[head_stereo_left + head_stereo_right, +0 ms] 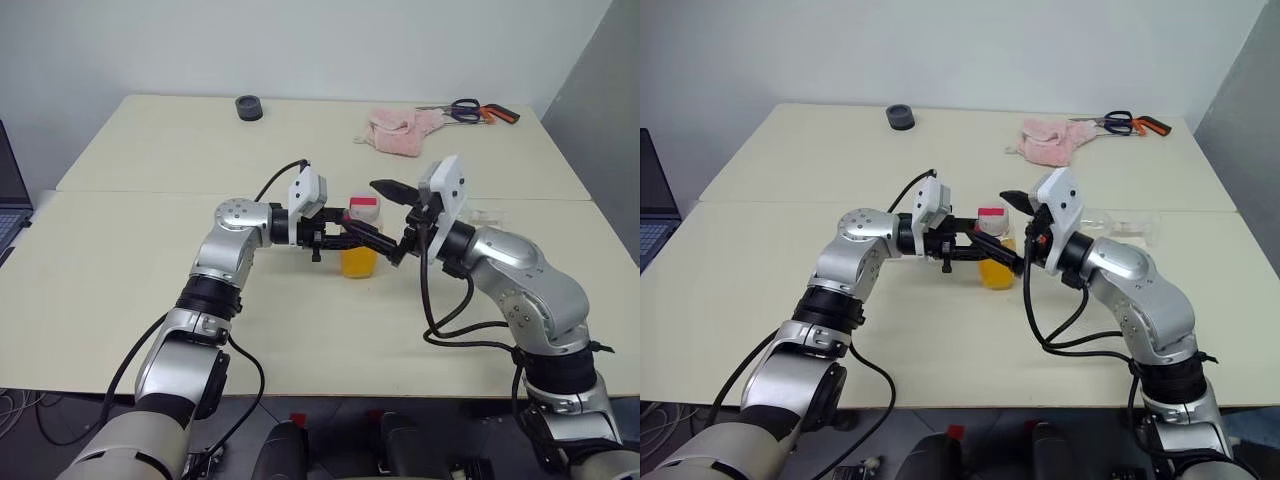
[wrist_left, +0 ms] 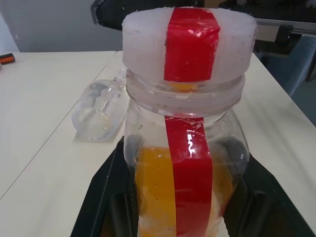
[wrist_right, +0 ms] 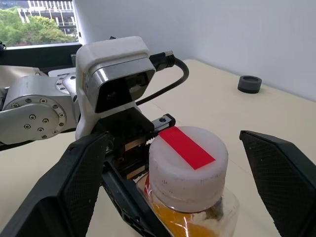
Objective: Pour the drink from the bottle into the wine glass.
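Left gripper (image 1: pixel 350 238) clenched round the small clear plastic bottle (image 1: pixel 360 240) w/ red label strip & whitish-pink cap (image 3: pixel 188 160) — bottle upright, mid-table on the cream tabletop (image 1: pixel 120 260), about half full of bright orange-yellow drink (image 2: pixel 153 192). Right gripper (image 3: pixel 185 163) released, fingers spread wide either side of the cap, not touching it. Clear stemmed wine glass (image 1: pixel 1120 224) lies on its side just beyond right arm, to the bottle's right — empty. Far edge: black round object (image 1: pixel 249 107), pink cloth (image 1: pixel 402 130), scissors (image 1: pixel 478 111).
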You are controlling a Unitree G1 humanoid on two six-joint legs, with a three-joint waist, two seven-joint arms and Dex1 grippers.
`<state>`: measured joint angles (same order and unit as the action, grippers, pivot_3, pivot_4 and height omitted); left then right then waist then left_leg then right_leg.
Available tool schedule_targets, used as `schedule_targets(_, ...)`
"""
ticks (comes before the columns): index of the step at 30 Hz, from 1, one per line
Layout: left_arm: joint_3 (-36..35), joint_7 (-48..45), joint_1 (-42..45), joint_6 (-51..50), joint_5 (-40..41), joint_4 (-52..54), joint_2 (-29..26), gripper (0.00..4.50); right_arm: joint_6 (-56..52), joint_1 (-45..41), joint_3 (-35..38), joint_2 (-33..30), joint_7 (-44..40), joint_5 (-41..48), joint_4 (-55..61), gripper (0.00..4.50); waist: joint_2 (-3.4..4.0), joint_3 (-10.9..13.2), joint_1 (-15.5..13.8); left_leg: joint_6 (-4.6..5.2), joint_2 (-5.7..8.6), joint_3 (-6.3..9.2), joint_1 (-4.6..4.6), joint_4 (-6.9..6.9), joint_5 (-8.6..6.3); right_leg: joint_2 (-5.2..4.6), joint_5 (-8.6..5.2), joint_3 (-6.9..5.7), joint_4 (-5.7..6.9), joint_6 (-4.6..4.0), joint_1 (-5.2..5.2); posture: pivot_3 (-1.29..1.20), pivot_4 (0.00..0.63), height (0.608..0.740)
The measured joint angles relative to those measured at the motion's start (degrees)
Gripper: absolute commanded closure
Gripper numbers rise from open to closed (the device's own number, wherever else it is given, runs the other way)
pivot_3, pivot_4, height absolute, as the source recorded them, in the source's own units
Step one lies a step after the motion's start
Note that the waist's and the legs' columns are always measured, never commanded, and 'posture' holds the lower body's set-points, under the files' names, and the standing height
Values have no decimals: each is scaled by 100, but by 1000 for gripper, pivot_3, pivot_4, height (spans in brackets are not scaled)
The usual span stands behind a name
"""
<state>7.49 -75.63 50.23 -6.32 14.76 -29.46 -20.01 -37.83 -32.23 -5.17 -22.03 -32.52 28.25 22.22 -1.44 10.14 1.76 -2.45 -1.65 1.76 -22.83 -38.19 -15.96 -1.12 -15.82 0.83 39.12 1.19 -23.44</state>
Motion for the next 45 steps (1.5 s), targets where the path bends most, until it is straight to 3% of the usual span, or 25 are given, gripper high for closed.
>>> schedule_targets(7,0,-28,-3,0,0,0,-5,2812,92,-54,-41,26,8,-134,-137,2663,0,0,0,0,0,0,0,0,0,0,0,0,0,0,0,0,150,740)
schedule_targets(18,-56,-10,-3,4,1,35,-21,2812,473,-14,-131,117,-28,-426,-173,2663,0,0,1,0,0,0,0,0,0,0,0,0,0,0,0,0,150,740)
schedule_targets(25,-65,-7,-39,-64,28,102,-28,2820,-240,77,409,623,292,399,-154,2667,0,0,-1,-1,-1,1,0,0,0,-1,0,0,1,0,0,0,150,740)
schedule_targets(31,-53,-22,-59,-78,28,219,-23,2821,-463,131,560,656,468,633,12,2743,0,0,0,0,0,0,0,1,0,-1,0,0,0,0,0,0,150,740)
schedule_targets(35,-49,4,-103,-108,25,221,-28,2822,340,204,25,48,336,-271,239,2759,1,0,1,0,1,-1,-1,1,0,-1,0,0,-2,0,0,0,150,740)
schedule_targets(38,-49,3,-112,-116,25,223,-45,2822,955,279,-176,-74,347,-889,281,2760,0,0,4,0,1,-2,0,2,0,0,0,1,-1,1,-1,0,150,740)
schedule_targets(45,-47,2,-112,-121,26,231,-31,2822,1037,511,118,13,410,-732,486,2774,0,0,-7,-1,0,0,-1,1,0,-1,0,0,-2,0,0,0,150,740)
